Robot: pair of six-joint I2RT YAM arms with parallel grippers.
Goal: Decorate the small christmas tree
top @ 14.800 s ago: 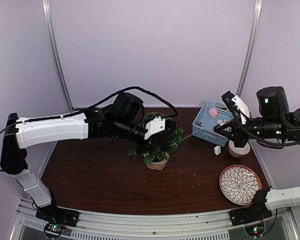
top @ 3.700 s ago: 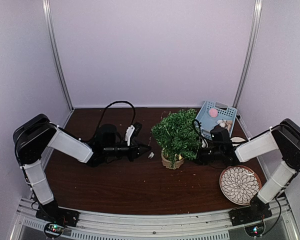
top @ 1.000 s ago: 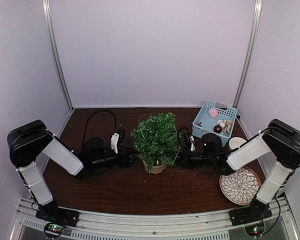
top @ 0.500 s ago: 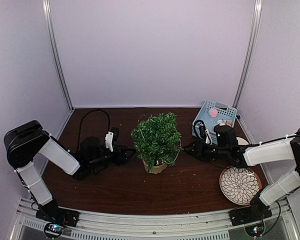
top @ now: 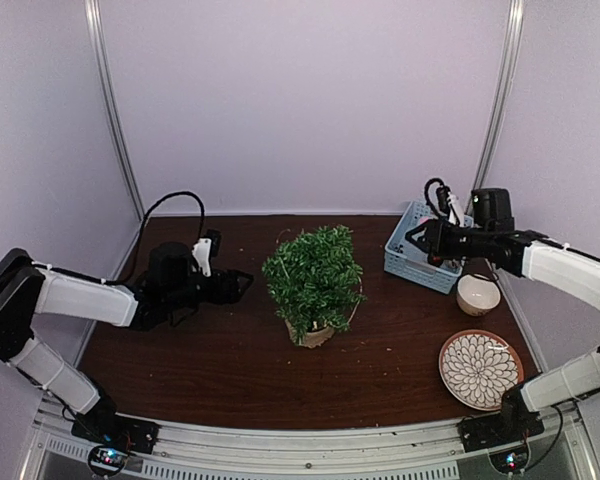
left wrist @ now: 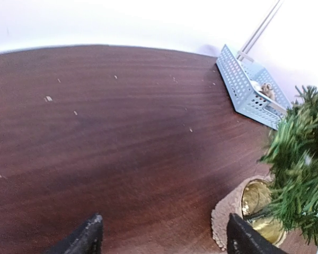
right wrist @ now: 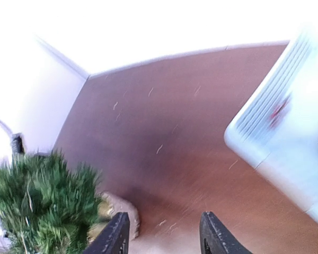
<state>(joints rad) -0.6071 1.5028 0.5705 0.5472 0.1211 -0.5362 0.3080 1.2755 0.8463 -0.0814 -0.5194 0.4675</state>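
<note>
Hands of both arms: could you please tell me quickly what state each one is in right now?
Left hand: open, holding nothing.
Right hand: open, holding nothing.

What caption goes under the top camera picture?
The small christmas tree in the middle; basket, bowl and plate on its right.

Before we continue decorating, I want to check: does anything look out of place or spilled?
Only small pale specks lie scattered on the table, too small to identify. The tree stands upright.
</note>
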